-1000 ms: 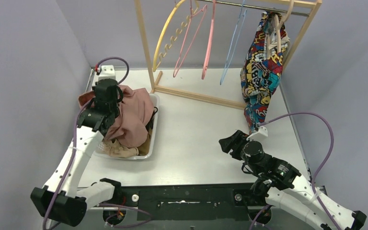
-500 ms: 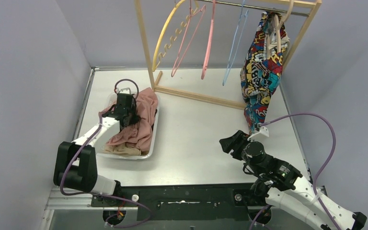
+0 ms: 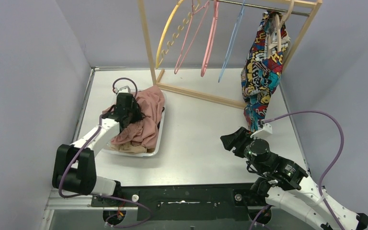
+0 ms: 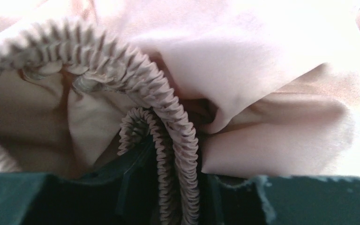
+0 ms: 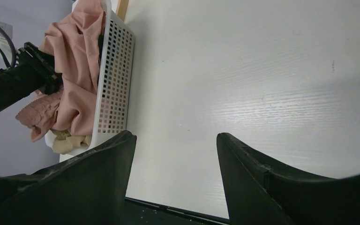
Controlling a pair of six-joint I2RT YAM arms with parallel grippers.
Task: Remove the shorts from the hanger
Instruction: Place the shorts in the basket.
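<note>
- Pink shorts: the left wrist view shows the gathered elastic waistband running down between the fingers of the left gripper. The jaws are starting to open around it.
- In the top view this gripper sits low in the white basket, at 9 o'clock on the table. The pink shorts lie heaped over beige shorts.
- Step in hand, as judged: release into the basket. Spread the jaws wide before lifting. The ribbed elastic could catch on a finger and be dragged out again, so rise straight up.
- Pink fabric drapes over the basket's rim toward 1 o'clock. Any sideways pull on exit risks tipping it onto the table.
- Right gripper: jaws spread and holding nothing, poised over bare table at 4 o'clock.
- A patterned garment hangs from a hanger on the wooden rack at 1 o'clock — probably the next item. Work the fabric off the hanger rather than pulling hard, as the rack looks light.
- Markings: no brand, label or legible writing anywhere — the garment's comic-style print is too small to read.
</note>
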